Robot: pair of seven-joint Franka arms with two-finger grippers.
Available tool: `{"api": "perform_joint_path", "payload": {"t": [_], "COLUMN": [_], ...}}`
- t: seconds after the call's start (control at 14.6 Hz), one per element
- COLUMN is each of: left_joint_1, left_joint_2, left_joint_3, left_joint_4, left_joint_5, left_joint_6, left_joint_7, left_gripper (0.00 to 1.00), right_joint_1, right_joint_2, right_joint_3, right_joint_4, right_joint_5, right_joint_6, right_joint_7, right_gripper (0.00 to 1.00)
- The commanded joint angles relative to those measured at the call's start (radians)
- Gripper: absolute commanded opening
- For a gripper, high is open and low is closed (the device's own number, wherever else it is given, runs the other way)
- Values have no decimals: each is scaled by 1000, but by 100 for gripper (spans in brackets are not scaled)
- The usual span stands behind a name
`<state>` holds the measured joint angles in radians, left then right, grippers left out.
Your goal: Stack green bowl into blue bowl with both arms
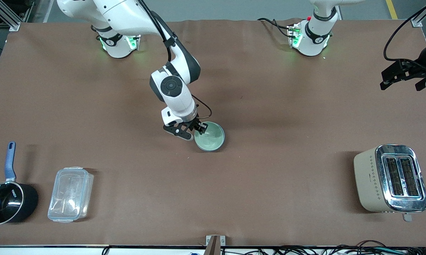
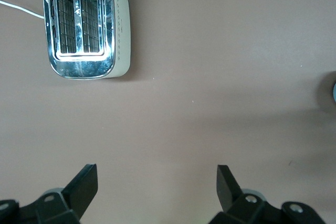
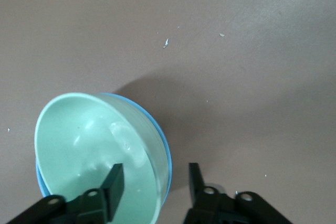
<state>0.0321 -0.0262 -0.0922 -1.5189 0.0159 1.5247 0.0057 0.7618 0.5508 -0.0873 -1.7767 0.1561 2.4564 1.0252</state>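
Both fingers of the right hand (image 3: 155, 182) straddle the green bowl's (image 3: 89, 156) rim, spread apart.

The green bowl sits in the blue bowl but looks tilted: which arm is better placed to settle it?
Probably the right. The right gripper is open astride the green bowl's rim, inside the blue bowl. The left gripper waits, open, above the toaster's end of the table.
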Motion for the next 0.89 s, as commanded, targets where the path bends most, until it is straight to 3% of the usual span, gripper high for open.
{"api": "perform_joint_path", "payload": {"t": [0.0,0.27,0.62,0.82], "left_joint_1": [2,5,5,2], "left_joint_2": [-26,-17,-11,-12], "left_joint_3": [-1,0,0,0], "left_joint_4": [-21,-17,-17,-18], "left_joint_5": [-11,-11,-14,-14], "left_joint_6": [2,2,2,-3], "left_joint_7": [22,22,22,22], "left_gripper": [100,100,100,100], "right_joint_1": [-16,-41,-79,-117], "right_joint_2": [-89,-259,-425,-463], "right_joint_3": [-20,-164,-337,-379], "right_joint_4": [28,71,77,186], "right_joint_5": [-4,-157,-168,-239], "right_joint_6": [-142,-419,-618,-779], "right_joint_7": [7,-126,-447,-531], "right_gripper": [100,100,100,100]}}
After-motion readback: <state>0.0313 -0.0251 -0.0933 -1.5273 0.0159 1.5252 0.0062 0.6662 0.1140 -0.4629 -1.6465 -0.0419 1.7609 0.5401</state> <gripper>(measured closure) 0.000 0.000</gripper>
